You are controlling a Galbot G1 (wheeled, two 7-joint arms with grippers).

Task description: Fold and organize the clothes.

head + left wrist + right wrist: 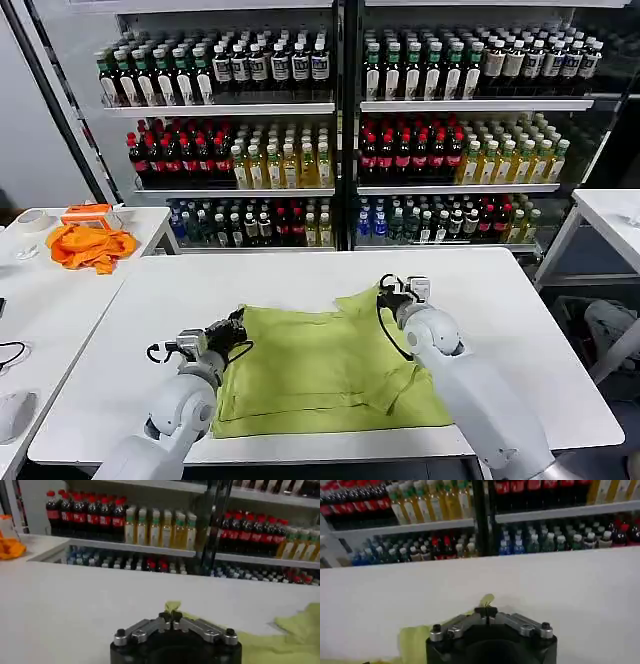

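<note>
The lime-green T-shirt lies partly folded on the white counter. The left tool is clamped on its far left corner, and the right tool is pinched shut on the far right edge. Each bite looks thin, holding only a small tip of cloth. If the arms pull unevenly, a corner could slip free or the fold could skew.

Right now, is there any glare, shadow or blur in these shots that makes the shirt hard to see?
Head view: even light, the lime-green T-shirt shows clearly on the white table, soft shadow under the arms. Left wrist view: the left hand blocks much of the shirt; the bottles behind look soft. Right wrist view: the right hand does likewise; a small tip of cloth peeks out.
</note>
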